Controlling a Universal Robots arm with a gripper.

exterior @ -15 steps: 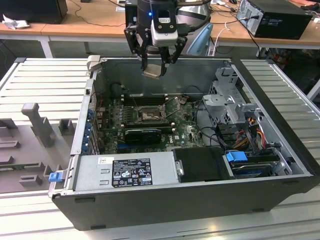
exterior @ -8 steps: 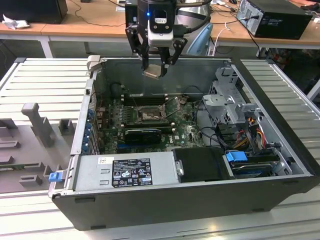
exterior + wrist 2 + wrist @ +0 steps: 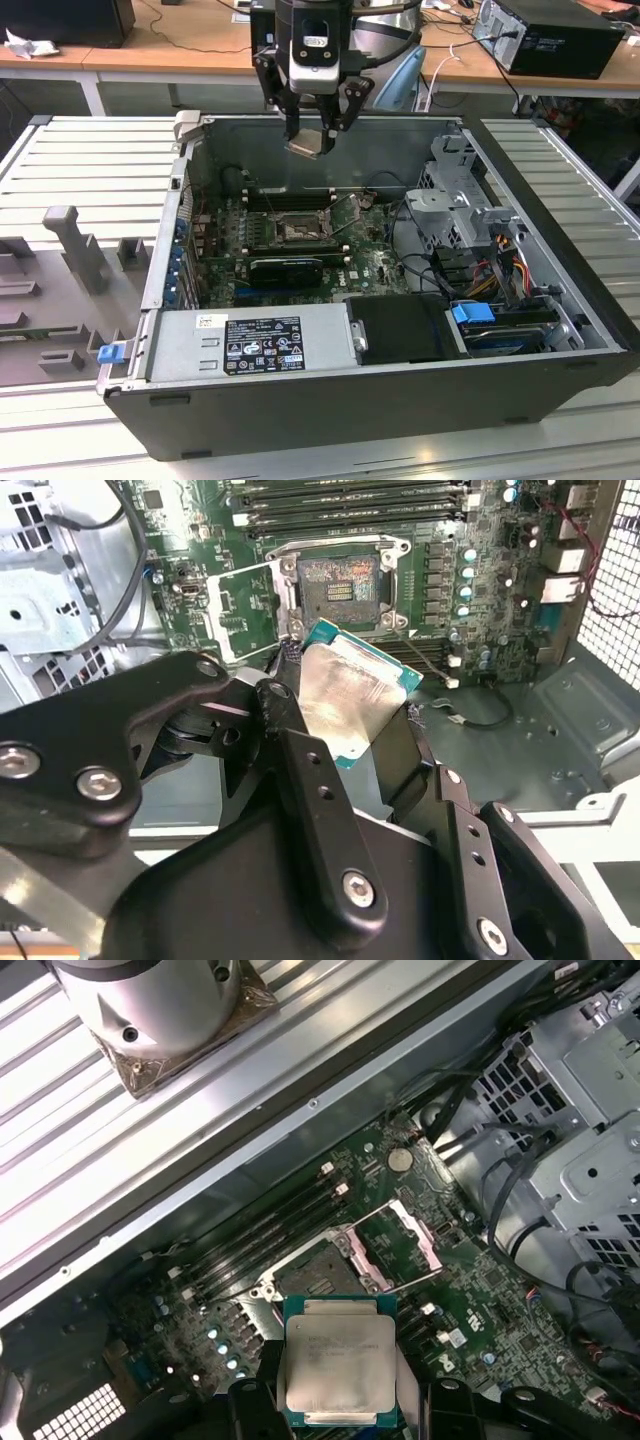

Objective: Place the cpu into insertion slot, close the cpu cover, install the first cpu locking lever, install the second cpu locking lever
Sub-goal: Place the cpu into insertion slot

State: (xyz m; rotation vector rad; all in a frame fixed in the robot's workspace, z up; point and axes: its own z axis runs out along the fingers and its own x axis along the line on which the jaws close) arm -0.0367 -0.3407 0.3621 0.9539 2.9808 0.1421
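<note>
Computer case (image 3: pixel 400 400): side open. Gripper (image 3: pixel 311 135): well above the insertion slot (image 3: pixel 318 1275), fingers clamped on the chip's opposite edges. Cpu cover (image 3: pixel 425 1240): swung open just beside the slot. Cpu (image 3: pixel 340 1362): held tilted, well apart from the slot.

Silver-faced, green-edged cpu (image 3: pixel 340 1365) held aloft above the bare insertion slot (image 3: pixel 315 1278); the cpu cover (image 3: pixel 424 1244) stands swung open beside it.

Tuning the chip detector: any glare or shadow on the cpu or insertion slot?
Second wrist view: cpu face carries a bright glare patch, insertion slot evenly lit. First wrist view: cpu evenly lit, no hotspot. Exterior view: insertion slot lies in the dim case interior, darker than the table.
</note>
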